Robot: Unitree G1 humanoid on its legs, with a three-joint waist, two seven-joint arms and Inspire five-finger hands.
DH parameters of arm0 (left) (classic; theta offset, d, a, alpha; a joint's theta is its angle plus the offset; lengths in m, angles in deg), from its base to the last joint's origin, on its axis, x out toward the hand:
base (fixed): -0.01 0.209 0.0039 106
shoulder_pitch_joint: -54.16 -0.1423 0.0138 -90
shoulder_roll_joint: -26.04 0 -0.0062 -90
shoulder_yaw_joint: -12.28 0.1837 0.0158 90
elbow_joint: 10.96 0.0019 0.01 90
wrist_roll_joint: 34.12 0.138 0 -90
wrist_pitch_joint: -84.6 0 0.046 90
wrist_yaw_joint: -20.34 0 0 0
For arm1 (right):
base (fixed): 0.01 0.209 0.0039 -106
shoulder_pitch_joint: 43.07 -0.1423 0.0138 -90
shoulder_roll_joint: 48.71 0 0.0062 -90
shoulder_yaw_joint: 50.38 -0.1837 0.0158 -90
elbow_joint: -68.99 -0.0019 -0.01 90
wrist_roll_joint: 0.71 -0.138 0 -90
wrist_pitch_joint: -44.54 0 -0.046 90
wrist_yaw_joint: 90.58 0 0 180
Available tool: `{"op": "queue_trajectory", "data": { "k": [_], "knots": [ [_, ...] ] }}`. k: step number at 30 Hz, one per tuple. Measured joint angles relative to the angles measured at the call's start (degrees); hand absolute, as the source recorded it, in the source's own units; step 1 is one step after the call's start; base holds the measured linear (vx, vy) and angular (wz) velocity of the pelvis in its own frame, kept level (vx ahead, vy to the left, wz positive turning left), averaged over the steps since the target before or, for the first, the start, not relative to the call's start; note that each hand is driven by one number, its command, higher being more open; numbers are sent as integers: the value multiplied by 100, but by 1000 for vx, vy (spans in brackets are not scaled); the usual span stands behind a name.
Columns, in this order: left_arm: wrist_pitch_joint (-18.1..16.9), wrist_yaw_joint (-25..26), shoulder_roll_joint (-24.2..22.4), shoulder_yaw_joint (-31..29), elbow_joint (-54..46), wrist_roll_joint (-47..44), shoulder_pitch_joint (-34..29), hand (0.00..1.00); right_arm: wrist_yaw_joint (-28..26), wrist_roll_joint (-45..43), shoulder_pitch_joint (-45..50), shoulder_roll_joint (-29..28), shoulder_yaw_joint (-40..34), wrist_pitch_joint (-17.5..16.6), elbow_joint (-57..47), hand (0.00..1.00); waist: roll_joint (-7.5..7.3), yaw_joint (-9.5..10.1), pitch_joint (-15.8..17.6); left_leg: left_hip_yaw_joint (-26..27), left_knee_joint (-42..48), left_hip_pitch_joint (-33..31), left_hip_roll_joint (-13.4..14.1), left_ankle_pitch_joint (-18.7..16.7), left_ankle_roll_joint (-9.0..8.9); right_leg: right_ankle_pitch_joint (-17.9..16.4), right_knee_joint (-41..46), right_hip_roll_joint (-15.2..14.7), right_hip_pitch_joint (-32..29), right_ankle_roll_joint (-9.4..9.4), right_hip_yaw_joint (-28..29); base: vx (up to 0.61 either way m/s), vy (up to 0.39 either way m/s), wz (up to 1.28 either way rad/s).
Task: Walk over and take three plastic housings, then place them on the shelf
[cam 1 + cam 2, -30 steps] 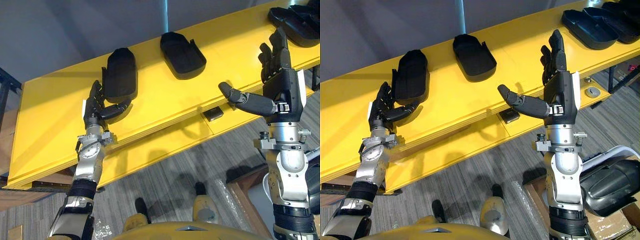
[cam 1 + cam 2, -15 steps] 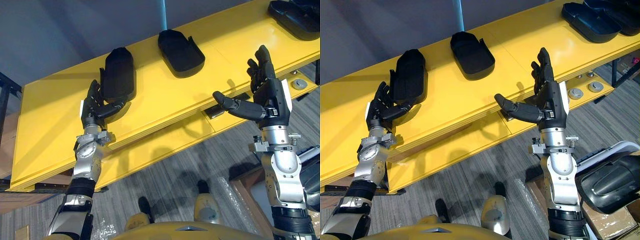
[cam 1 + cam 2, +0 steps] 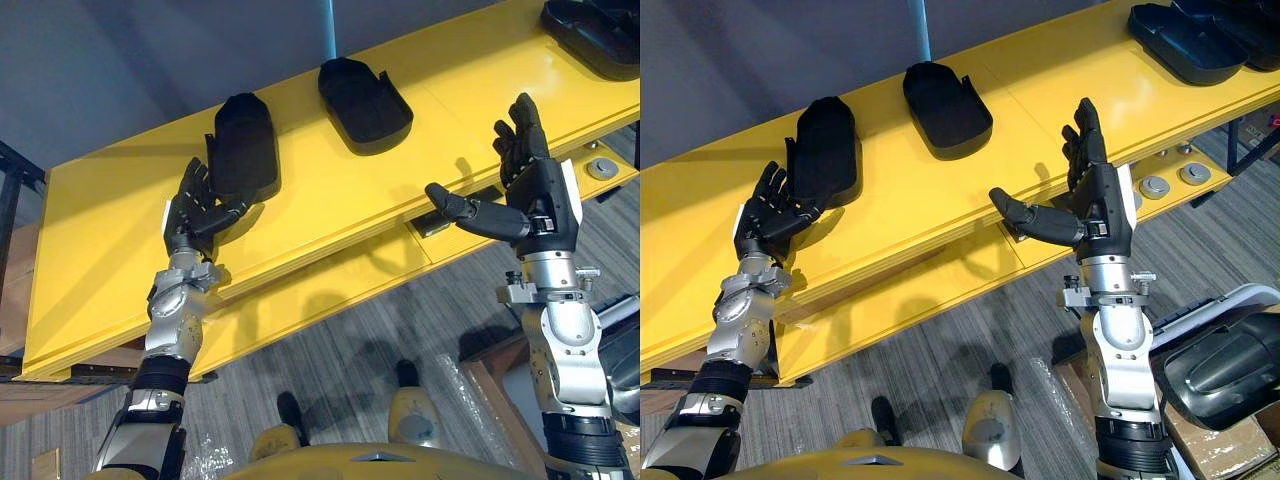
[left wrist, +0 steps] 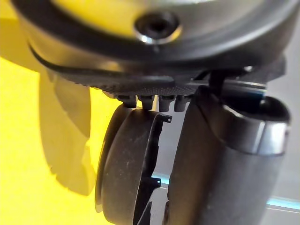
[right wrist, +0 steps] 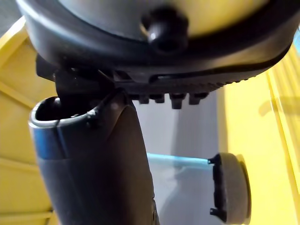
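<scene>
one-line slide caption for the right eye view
Left robot hand open beside a black housing on the yellow shelf; right robot hand open, empty.

Left hand (image 3: 195,212): as a second ago, its fingers and thumb are spread at the near end of the housing (image 3: 243,145), with the thumb just beside it.
Right hand (image 3: 535,190): lower than a second ago, still at the shelf's front edge.
</scene>
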Motion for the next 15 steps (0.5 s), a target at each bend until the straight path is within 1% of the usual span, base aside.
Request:
{"op": "queue_trajectory", "data": {
  "k": [9, 15],
  "knots": [
    [30, -309, 16, 128, 0, -355, -9, 100, 9, 4, 36, -3, 42, 5, 1, 100, -16, 1, 25, -2, -2, 40, -36, -33, 17, 1, -47, -43, 80, 22, -26, 0, 0, 0],
    [63, -449, 36, 129, -1, -362, -17, 100, 11, 3, 35, -5, 43, 6, 34, 100, -25, 3, 31, -10, -1, 42, -59, -37, 24, 28, -102, -68, 107, 32, -35, 0, 0, 0]
  ]
}}
